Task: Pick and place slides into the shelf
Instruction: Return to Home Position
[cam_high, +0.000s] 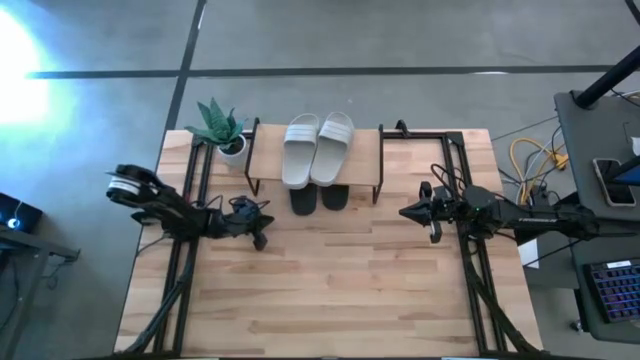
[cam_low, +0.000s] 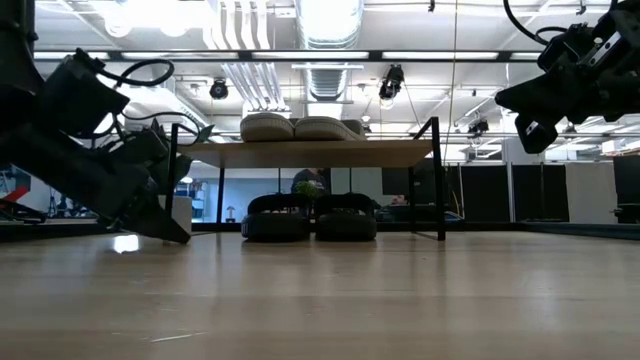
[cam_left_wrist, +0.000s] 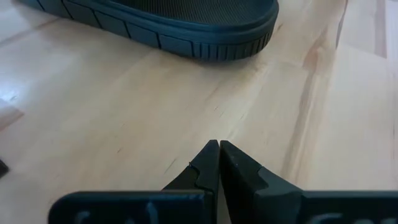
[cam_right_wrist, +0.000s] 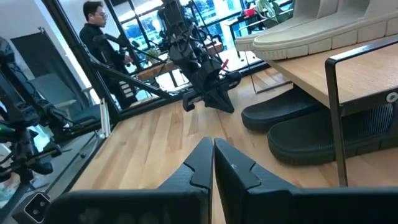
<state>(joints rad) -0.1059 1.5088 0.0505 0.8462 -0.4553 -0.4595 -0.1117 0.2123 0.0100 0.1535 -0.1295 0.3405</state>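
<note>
**Left gripper** (cam_high: 260, 236): the fingers (cam_left_wrist: 200, 169) are pressed together tip to tip with nothing between them. The gripper hangs low over the tabletop (cam_high: 330, 290), in front of the shelf (cam_high: 266, 160) and toward its left end. Contact between the tips and the wood cannot be determined. The ribbed sole edge of one of the black slides (cam_high: 304, 199) lies just ahead of the tips, apart from them.

**Right gripper** (cam_high: 404, 212): the fingers (cam_right_wrist: 200, 163) are likewise clamped together and hold nothing. The gripper sits off the shelf's right front corner, pointing toward the shelf. It is raised well clear of the tabletop and touches nothing.

**Shelf and its load:**
- The pale slides (cam_high: 302, 150) rest side by side on the plank top, flanks touching.
- The black slides sit side by side on the tabletop beneath the plank, between the black legs.
- The near ends of the black slides protrude past the plank's front edge.
- All four slides are upright on their soles.

**Surroundings:**
- A potted plant (cam_high: 222, 130) stands just beside the shelf's left end.
- A person (cam_right_wrist: 98, 31) is visible in the room beyond the left arm, well apart from the shelf.
</note>
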